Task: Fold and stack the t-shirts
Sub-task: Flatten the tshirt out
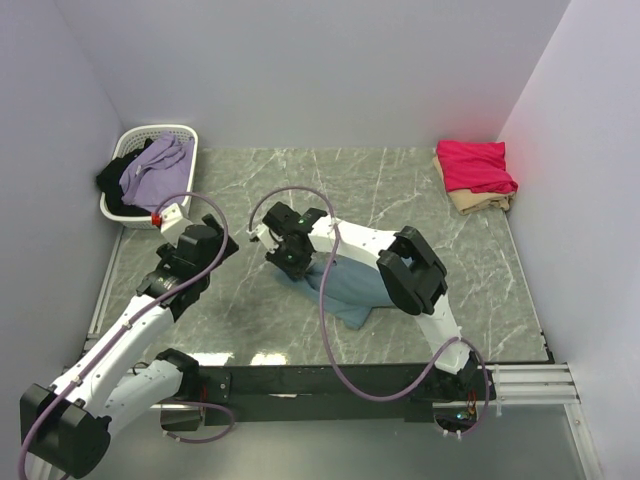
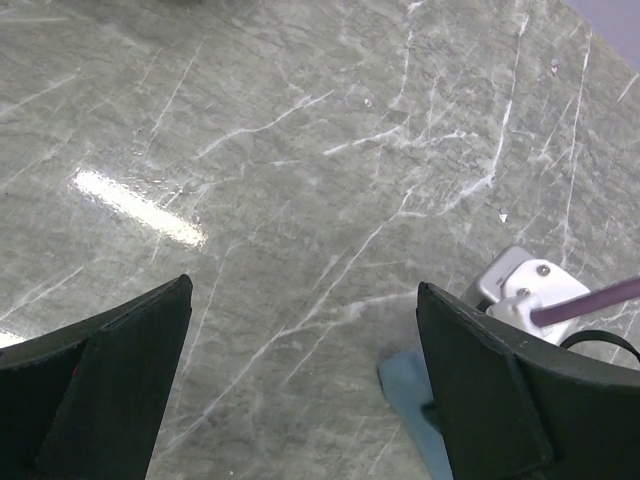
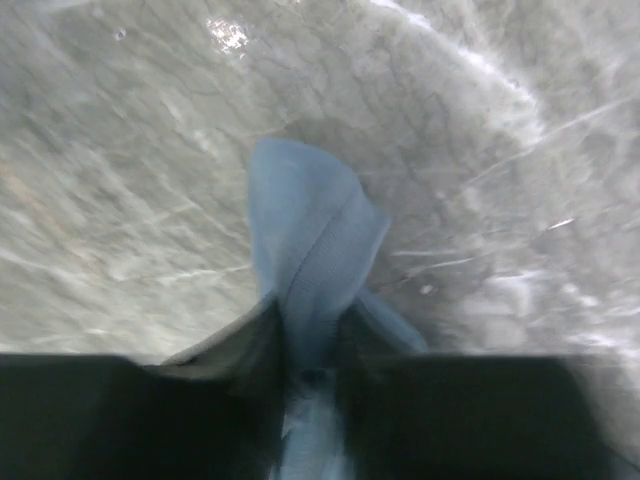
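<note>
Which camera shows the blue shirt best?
The top external view: the blue shirt shows almost whole, partly under the right arm. The right wrist shows only a blurred pinched fold, the left wrist only a corner.

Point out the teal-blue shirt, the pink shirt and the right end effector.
teal-blue shirt (image 1: 350, 292): top view, middle of the cloth.
pink shirt (image 1: 476, 165): top view, upper face.
right end effector (image 3: 303, 350): right wrist view, between its fingertips.
</note>
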Controlling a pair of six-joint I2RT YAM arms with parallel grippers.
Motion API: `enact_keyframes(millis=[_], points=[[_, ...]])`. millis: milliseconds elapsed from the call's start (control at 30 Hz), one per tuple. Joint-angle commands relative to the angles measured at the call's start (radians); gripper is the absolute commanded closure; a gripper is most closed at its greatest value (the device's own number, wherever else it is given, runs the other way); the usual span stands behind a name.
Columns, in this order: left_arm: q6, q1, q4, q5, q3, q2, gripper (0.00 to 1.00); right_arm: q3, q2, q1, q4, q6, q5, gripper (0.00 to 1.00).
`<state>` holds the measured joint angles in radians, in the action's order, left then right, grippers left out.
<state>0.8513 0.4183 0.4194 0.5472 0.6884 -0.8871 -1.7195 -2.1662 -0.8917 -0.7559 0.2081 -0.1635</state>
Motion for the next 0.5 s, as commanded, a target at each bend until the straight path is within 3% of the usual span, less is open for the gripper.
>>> enact_keyframes(millis=[0,467], points=[[-0.023,-0.013,-0.021,-0.007,-0.004,0.014,0.01,-0.028,0.028,-0.001,0.007,-0.022,0.051,1.00],[-0.018,-0.023,-0.044,-0.018,0.011,0.011,0.00,-0.262,0.423,-0.007,0.098,-0.136,0.479,1.00]])
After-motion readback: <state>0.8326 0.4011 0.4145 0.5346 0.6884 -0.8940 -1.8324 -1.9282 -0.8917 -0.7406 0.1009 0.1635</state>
